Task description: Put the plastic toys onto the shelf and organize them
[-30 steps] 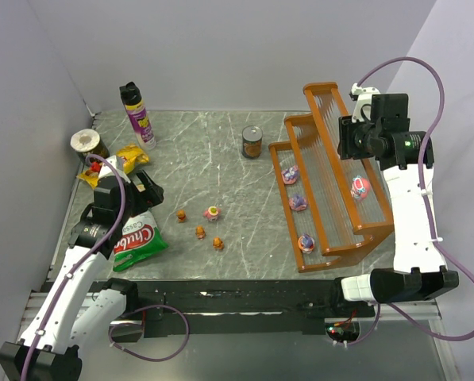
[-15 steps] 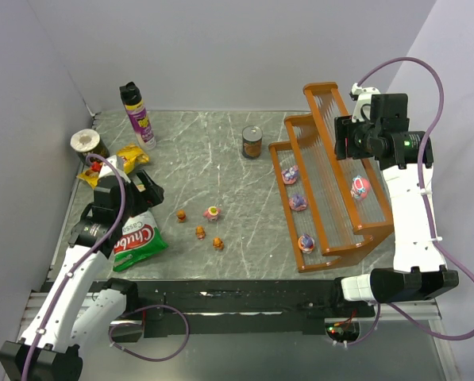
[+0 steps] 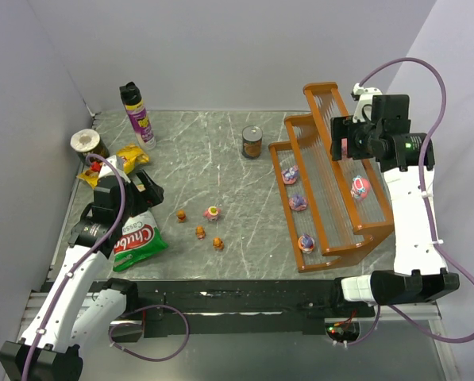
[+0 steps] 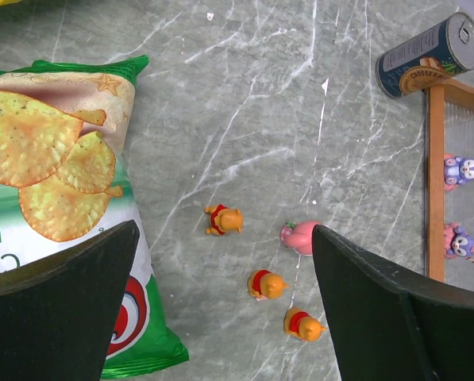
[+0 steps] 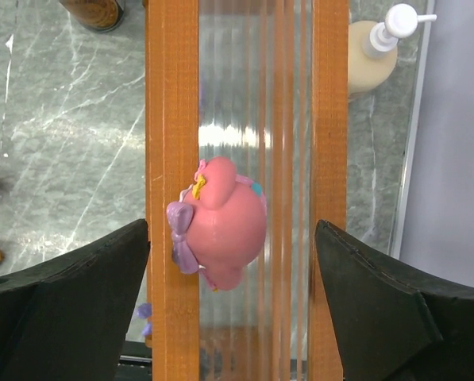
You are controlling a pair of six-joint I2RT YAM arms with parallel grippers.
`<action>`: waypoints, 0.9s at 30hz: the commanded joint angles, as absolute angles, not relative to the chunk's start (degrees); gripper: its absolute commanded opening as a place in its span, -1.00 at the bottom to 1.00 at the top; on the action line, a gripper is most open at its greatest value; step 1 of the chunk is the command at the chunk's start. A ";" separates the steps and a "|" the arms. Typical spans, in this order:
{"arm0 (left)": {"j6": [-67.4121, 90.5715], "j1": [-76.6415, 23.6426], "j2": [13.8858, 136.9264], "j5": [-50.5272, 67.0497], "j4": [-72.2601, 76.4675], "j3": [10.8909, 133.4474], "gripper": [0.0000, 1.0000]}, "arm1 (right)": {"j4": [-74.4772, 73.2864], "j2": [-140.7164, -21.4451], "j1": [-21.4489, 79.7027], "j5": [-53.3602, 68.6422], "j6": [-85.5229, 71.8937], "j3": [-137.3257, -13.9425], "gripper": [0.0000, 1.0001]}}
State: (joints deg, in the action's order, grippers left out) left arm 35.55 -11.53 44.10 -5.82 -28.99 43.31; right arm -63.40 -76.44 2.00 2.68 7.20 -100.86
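Observation:
The orange-brown stepped shelf stands at the right. Three small purple-pink toys sit along its lowest tier. A pink toy with a purple bow lies on a higher tier. My right gripper hovers above the shelf, open and empty. In the right wrist view the pink toy lies between its spread fingers. Three orange toys and a pink one lie on the table. My left gripper is open and empty, left of them. The left wrist view shows the orange toys and the pink one.
A green chips bag lies under my left arm. Yellow snack bags, a spray can and a tape roll stand at the back left. A can stands beside the shelf. A pump bottle stands behind the shelf.
My right gripper has opened wider above the shelf. The left arm and the toys have not moved.

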 commanded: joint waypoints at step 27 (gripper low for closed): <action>34.89 -10.72 43.33 -5.27 -27.68 44.38 0.93 | -48.96 -78.39 45.60 4.30 15.28 -97.75 0.84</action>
